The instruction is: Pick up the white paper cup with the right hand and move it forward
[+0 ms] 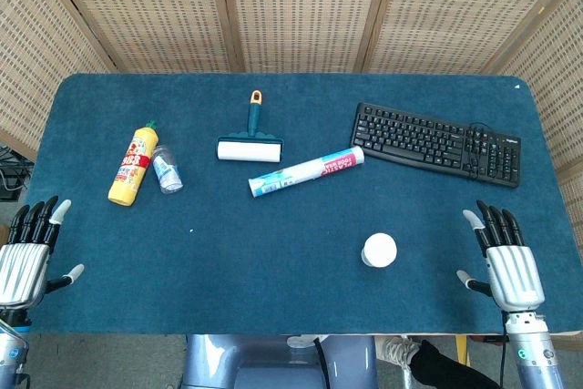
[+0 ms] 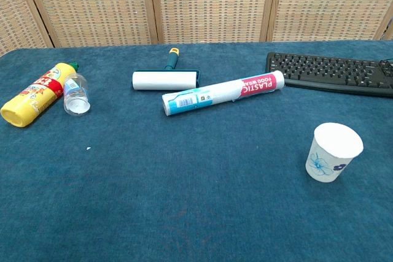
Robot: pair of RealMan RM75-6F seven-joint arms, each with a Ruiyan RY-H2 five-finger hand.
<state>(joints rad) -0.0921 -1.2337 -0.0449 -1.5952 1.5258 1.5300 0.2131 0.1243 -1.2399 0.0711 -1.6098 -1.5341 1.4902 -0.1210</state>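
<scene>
The white paper cup (image 1: 380, 250) stood on the blue tabletop (image 1: 273, 234), near the front edge and toward the right side. In the chest view the cup (image 2: 333, 151) was upright, its narrower end on the cloth, and it had small blue flowers printed on its wall. Nothing touched it.

The right hand (image 1: 510, 257) was held above the front right corner of the tabletop, to the right of the cup and apart from it. Its fingers were straight and spread, and it held nothing. The left hand (image 1: 27, 252) was at the front left edge, also with the fingers stretched out and apart, and also without anything in it. The chest view did not show either hand.

Farther back, a roll of plastic food wrap (image 1: 306, 171) lay on its side near the middle. Behind it lay a lint roller (image 1: 250, 145) with a teal handle that ended in an orange tip. On the left side a yellow bottle (image 1: 133, 166) lay flat, and a small clear bottle (image 1: 167, 168) lay just beside it. A black keyboard (image 1: 437, 142) lay at the back right, well apart from the cup.
</scene>
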